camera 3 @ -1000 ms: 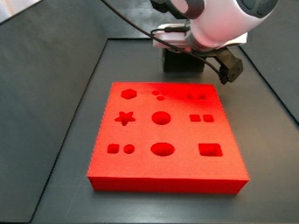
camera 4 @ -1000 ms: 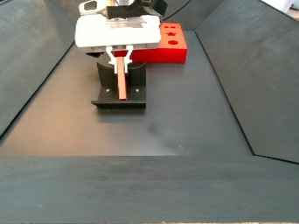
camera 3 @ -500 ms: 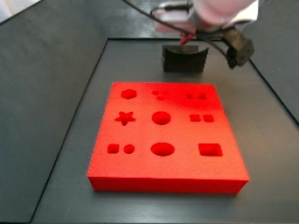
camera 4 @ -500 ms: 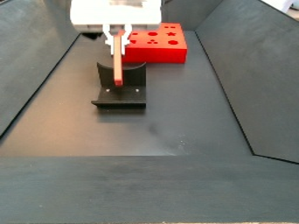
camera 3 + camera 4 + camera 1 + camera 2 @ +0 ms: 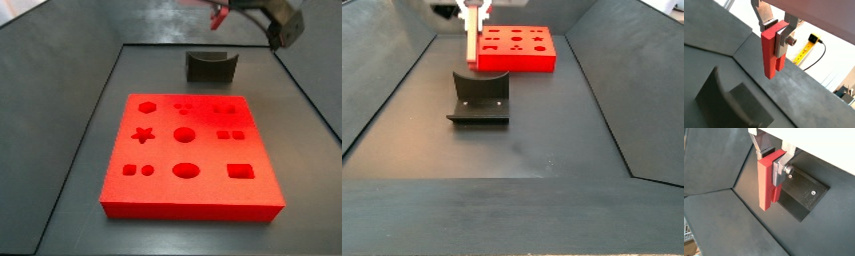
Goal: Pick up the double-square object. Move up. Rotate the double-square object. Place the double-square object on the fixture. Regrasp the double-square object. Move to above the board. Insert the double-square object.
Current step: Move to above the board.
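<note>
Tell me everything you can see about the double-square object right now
The double-square object is a plain red, flat, two-pronged block, thin edge-on, with a smooth matte surface. It hangs tilted, long axis well off vertical, its upper end clamped between the gripper's silver fingers. In a side view it is in the air above the fixture, touching nothing but the fingers. The board lies behind it.

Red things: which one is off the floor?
The double-square object, a two-pronged block clamped at a tilt in the end effector above the fixture; the big holed board lies flat.
</note>
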Robot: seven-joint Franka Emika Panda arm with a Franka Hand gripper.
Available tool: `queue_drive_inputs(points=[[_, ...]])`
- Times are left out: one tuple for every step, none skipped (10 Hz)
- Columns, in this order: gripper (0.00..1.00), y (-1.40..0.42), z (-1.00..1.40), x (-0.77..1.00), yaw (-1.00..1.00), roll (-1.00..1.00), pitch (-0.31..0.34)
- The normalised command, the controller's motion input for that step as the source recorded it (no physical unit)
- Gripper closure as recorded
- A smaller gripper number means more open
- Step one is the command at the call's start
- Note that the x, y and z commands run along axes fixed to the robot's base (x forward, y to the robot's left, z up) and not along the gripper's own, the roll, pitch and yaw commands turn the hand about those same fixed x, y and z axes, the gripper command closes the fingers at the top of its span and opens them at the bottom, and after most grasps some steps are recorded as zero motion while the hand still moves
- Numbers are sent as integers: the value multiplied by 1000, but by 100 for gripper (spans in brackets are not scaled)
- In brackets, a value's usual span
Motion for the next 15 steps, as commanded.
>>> queue_drive_inputs(points=[[100,-39,1000,-57,-44,-65,124],[100,-39,1000,-57,5,-44,141],[100,-38,1000,-55,23,-42,137],[100,-29,855,-43,54,-37,128],[100,-23,675,-28,70,-37,122],[100,-22,438,-7,82,-36,115],[100,-19,318,2,88,-35,115],[100,-1000,327,-545,-62,-1000,50],[100,-1000,312,-543,-61,-1000,47],[100,-1000,344,-576,-57,-1000,32],[100,-1000,332,-587,-54,-1000,26],[100,-1000,332,-600,-53,-1000,28],[100,-1000,334,-604,-53,-1000,30],[100,-1000,342,-626,-48,-1000,27],[100,-1000,342,-656,-46,-1000,23]])
